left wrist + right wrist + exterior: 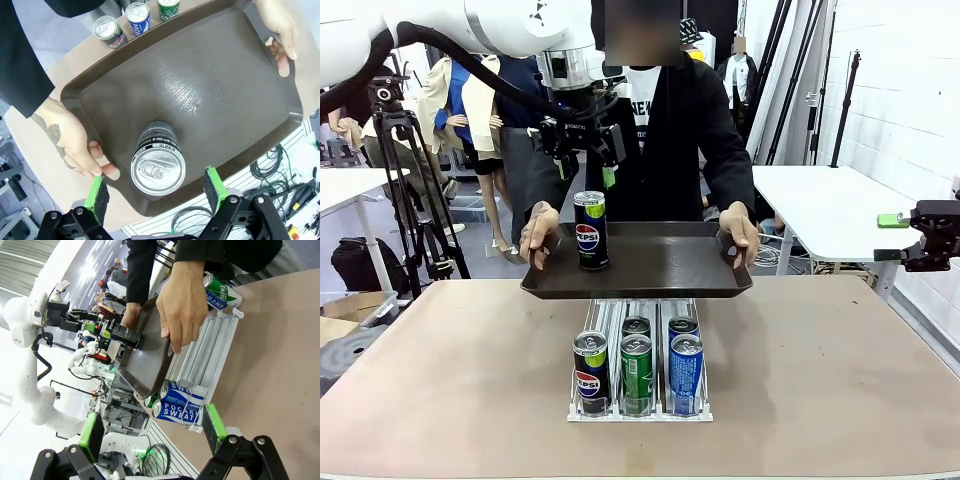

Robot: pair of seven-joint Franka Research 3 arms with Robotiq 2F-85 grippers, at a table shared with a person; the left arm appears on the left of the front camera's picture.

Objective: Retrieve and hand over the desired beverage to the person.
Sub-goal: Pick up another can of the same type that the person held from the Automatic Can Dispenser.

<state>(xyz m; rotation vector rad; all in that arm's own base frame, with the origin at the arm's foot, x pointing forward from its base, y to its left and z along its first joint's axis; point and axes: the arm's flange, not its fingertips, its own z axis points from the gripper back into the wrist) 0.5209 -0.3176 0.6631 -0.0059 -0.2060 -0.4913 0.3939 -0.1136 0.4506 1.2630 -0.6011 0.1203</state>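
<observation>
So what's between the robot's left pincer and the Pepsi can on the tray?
Nothing, just air: in the front view the open left pincer hangs right above the Pepsi can on the tray.

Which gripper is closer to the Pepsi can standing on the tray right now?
Left. The left gripper hangs open directly above the Pepsi can on the tray; the right gripper sits open far off to the can's right.

The dark brown rectangular plastic tray (670, 262) carries, at its 9 o'clock, a black Pepsi can (590, 232) with a red-white-blue roundel and lime rim. In the clear-and-white rack (607, 318), the front cans run black (591, 372), green (637, 375), then blue (686, 373) at 3 o'clock. The flat tabletop (840, 370) is pale tan. The person (685, 130) wears a black jacket over a white T-shirt with black lettering.
</observation>
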